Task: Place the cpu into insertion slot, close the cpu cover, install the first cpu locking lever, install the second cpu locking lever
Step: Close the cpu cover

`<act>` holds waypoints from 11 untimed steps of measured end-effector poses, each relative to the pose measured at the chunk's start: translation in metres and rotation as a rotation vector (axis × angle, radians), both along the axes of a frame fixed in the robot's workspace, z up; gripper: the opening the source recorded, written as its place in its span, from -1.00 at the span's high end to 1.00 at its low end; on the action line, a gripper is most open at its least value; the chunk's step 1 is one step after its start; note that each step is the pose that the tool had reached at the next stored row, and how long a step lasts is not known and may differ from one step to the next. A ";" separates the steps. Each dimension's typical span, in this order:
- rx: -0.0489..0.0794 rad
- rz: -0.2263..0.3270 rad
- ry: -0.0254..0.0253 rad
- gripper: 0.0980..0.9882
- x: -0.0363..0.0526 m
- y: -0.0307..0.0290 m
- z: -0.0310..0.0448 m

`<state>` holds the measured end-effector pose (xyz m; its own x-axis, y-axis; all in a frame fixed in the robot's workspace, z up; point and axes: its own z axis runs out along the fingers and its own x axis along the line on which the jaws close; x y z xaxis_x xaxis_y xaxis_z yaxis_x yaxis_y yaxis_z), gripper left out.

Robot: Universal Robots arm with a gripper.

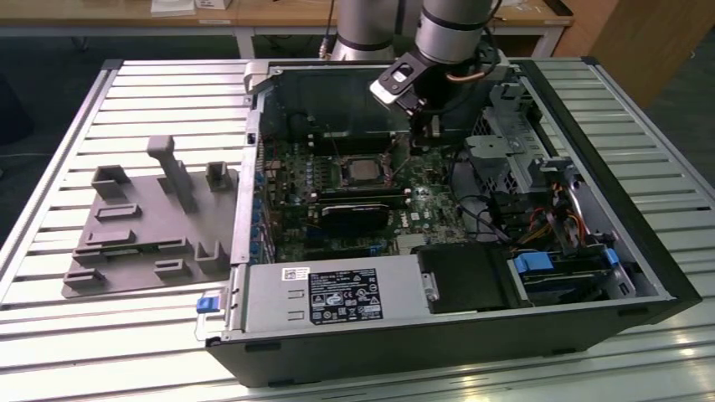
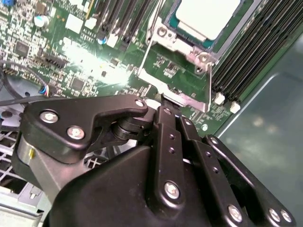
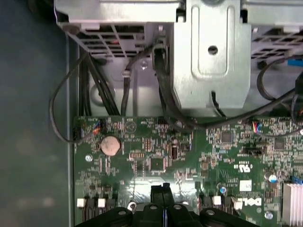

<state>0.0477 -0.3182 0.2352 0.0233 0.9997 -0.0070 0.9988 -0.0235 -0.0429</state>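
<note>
In the exterior view the silver arm point(image 1: 453, 29) reached down from above into the uncovered computer case point(image 1: 625, 251), which lay on the slatted metal counter point(image 1: 134, 117). Its black wrist was bent so that the hand point(image 1: 430, 142) pointed steeply at the motherboard point(image 1: 301, 180), just beside the cpu point(image 1: 360, 168) on the exterior view's right. A grey moulded fixture point(image 1: 123, 243) sat well apart from the cpu, outside the case on the exterior view's left.

In the second wrist view the hand's black, bolted fingers point(image 2: 163, 127) were pressed together to a narrow tip, with nothing seen between them. That tip sat at the near lip of the cpu cover point(image 2: 173, 41). The cover, a thin silvery frame, stood open on the hand's side of the cpu, with green board showing through its window and the pale, matte chip uncovered. Its lip pointed toward the hand. A thin wire lever point(image 2: 209, 87) ran down one side of the cover, and dark ribbed memory slots point(image 2: 255, 52) lay just beside the cpu.

In the first wrist view the joined fingertips point(image 3: 157, 191) hung over the green motherboard. A round coin cell point(image 3: 110, 145), black cables point(image 3: 94, 85) and a folded steel cage point(image 3: 213, 56) lay beyond them.
</note>
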 end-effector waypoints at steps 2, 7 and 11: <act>0.000 0.000 -0.0018 0.99 -0.0044 0.0000 0.0000; 0.000 0.000 -0.0075 0.99 -0.0168 0.0000 0.0000; 0.000 0.000 -0.0157 0.99 -0.0298 0.0000 0.0000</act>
